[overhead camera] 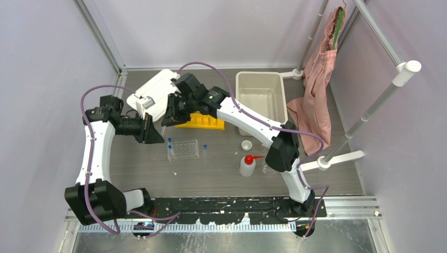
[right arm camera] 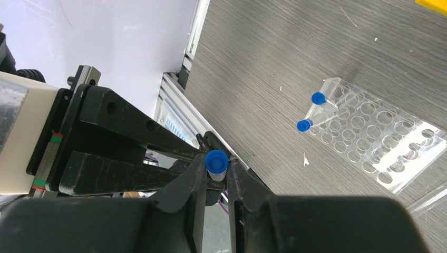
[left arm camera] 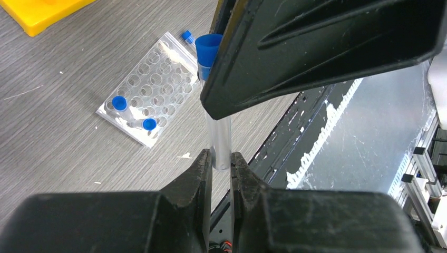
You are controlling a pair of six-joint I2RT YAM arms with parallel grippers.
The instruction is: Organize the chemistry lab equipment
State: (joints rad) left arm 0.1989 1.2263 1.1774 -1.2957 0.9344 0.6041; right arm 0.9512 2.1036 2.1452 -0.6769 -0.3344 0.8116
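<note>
A clear glass tube (left arm camera: 220,138) with a blue cap (left arm camera: 207,48) hangs in the air between both grippers, left of the yellow rack (overhead camera: 203,122). My left gripper (left arm camera: 221,158) is shut on its bottom end. My right gripper (right arm camera: 216,167) has its jaws pressed against the blue cap (right arm camera: 216,159), and its fingers (left arm camera: 316,47) hide the tube's upper part in the left wrist view. Below lies the clear tray (overhead camera: 183,149) with two blue-capped vials (left arm camera: 119,103) lying in it. A third vial (overhead camera: 205,147) lies beside the tray.
A white squeeze bottle (overhead camera: 247,164) with a red spout and a tiny white cup (overhead camera: 246,145) stand right of the tray. A white bin (overhead camera: 261,95) sits at the back. A pink cloth (overhead camera: 316,100) hangs by the white pole stand (overhead camera: 363,121). A white device (overhead camera: 153,92) lies back left.
</note>
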